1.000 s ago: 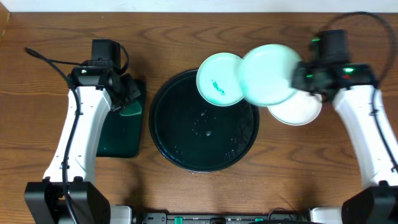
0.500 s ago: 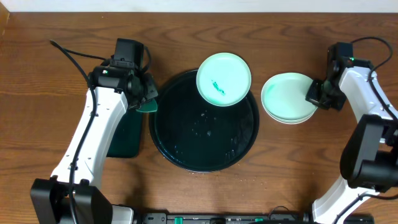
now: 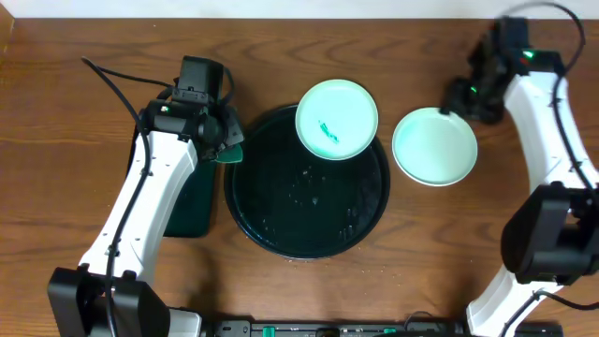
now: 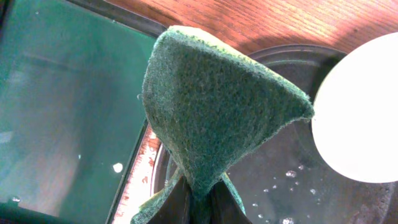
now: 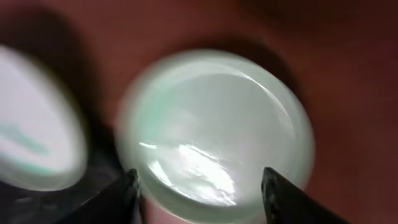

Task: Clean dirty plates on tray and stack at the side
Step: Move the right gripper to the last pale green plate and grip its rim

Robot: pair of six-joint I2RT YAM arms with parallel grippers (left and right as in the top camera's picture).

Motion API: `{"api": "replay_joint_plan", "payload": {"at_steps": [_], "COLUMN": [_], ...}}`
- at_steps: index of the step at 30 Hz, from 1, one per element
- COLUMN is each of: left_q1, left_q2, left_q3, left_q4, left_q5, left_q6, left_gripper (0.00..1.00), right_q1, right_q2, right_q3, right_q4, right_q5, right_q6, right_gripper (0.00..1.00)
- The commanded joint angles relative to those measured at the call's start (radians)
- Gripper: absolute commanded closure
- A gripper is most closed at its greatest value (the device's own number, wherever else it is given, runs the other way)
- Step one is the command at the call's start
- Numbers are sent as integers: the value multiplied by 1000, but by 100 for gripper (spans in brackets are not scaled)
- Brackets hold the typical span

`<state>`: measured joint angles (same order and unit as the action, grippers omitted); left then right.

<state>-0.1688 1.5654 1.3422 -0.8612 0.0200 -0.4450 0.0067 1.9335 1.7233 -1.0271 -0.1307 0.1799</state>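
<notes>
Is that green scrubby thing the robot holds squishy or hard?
Probably squishy: the pad folds into a cone where the left gripper pinches it. Its fuzzy surface likely grips rather than slips. It seems light, standing up unsupported above the pinch.

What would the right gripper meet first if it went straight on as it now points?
The right gripper would likely meet the turquoise plate stacked at the side, framed between its fingers; depth unclear.
</notes>
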Motion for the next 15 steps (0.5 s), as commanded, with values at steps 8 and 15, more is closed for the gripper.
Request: {"api": "replay_joint_plan", "payload": {"at_steps": [8, 15], "left_q1": [-1, -1], "left_q2": [18, 19], "left_q3": [-2, -2], "left_q4": [26, 26], "left_q5": [-12, -12], "left_q6": [5, 5], "left_gripper": [93, 93], "right_q1": [273, 277], "right_q2": [232, 370], "right_q3": [338, 443], "right_q4": [-19, -69], "right_q5": [11, -18], "right_q6": [-314, -442], "right_gripper": [43, 39]}}
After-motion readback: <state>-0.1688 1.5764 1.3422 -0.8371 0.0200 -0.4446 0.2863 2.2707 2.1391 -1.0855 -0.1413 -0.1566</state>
